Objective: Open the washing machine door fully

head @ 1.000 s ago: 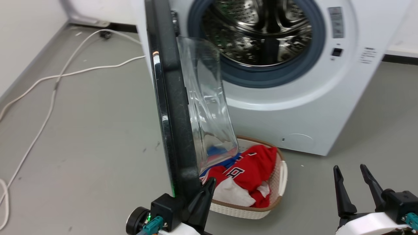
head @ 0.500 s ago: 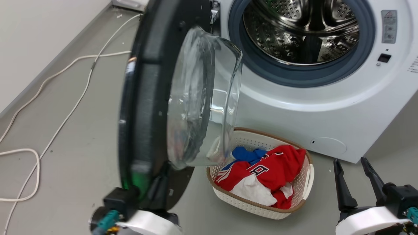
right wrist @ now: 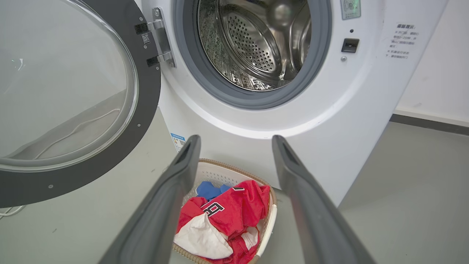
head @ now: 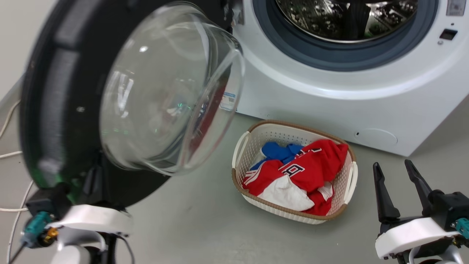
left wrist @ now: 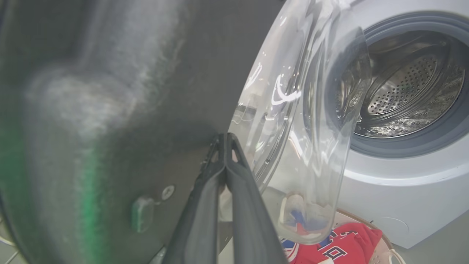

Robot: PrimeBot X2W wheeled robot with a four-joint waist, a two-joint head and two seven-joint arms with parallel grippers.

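Pinched shut, my left pincer (left wrist: 224, 136) lies against the glossy black door (head: 55, 91), swung wider than a second ago; its clear glass bowl (head: 168, 88) bulges roundly.

Blurred washing machine door (head: 55, 110) is behind left gripper (left wrist: 224, 139) (head view).
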